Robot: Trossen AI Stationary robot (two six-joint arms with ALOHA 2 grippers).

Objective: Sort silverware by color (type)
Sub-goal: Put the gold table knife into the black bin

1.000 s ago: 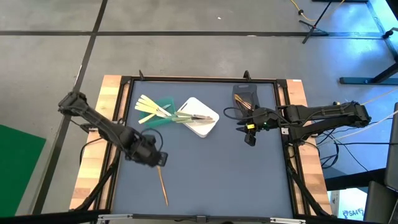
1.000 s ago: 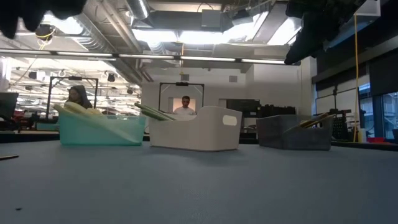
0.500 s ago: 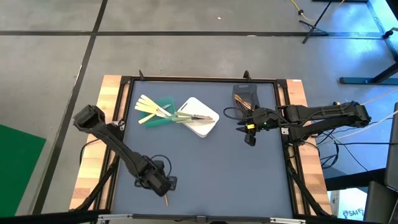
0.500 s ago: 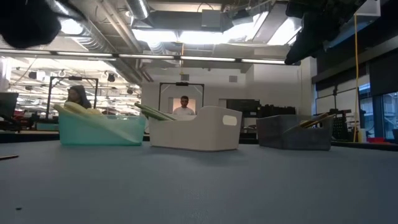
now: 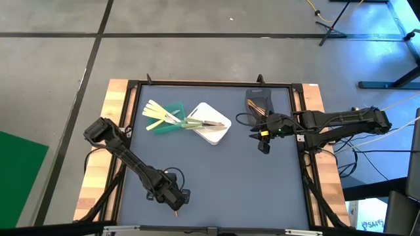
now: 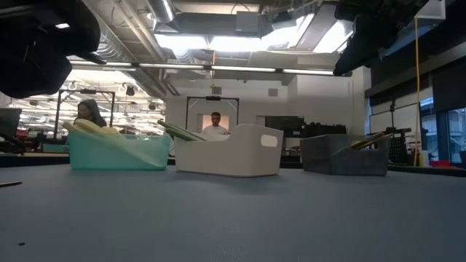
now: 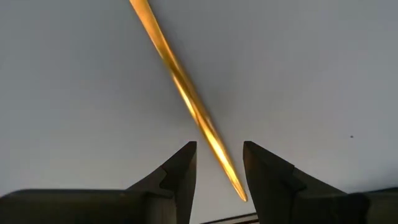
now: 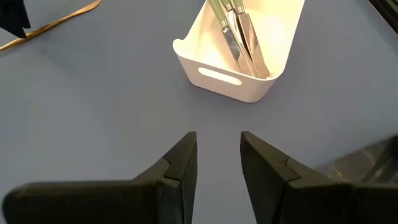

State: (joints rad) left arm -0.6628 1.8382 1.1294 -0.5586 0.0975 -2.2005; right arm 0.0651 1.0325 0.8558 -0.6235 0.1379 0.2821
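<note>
One orange-brown utensil (image 7: pixel 186 99) lies flat on the blue-grey mat near the table's near edge; its tip (image 5: pixel 176 211) shows just past my left gripper (image 5: pixel 173 196). That gripper points steeply down over it, open, with a finger on each side of the utensil's tapered end (image 7: pixel 217 162), not touching it. My right gripper (image 5: pixel 263 141) hangs open and holds nothing (image 8: pixel 217 155), above the mat at the right. Pale yellow silverware leans in the green bin (image 5: pixel 172 113), light green and silver pieces in the white bin (image 5: pixel 216 131), orange-brown pieces in the grey bin (image 5: pixel 258 102).
The three bins stand in a row along the far half of the mat; in the low view these are the green bin (image 6: pixel 116 151), the white bin (image 6: pixel 229 151) and the grey bin (image 6: pixel 342 155). Bare mat (image 5: pixel 230 183) lies between them and the near edge. People show in the room behind.
My left gripper has gone toward the table's near edge and down, and now stands over the near end of the orange-brown utensil. The utensil has not moved.
</note>
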